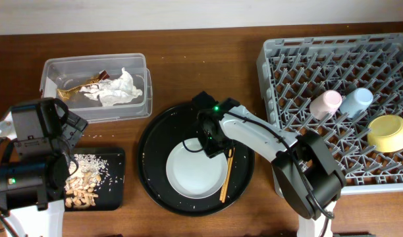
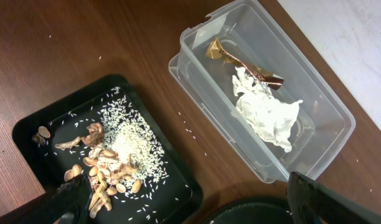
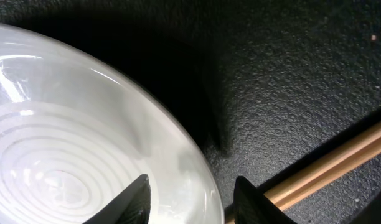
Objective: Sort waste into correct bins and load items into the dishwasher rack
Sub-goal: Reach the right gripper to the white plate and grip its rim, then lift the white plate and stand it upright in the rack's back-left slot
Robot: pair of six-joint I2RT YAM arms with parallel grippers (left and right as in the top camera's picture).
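Right end effector (image 3: pixel 190 198) astride pale grey round plate (image 3: pixel 66 155) rim, fingers (image 3: pixel 136 202) apart, probably to lift it; left end effector (image 2: pixel 193 202) spread wide.

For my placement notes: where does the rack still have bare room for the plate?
In the rack, pegs stand free along the far rows and left of the pink cup. Crowded at right: that cup, blue cup, bowl.

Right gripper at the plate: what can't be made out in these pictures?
- Overhead: the right gripper hides its fingertips under its own wrist.
- Right wrist: whether the fingers touch the plate rim is unclear; frame edges cut off the plate and chopsticks.
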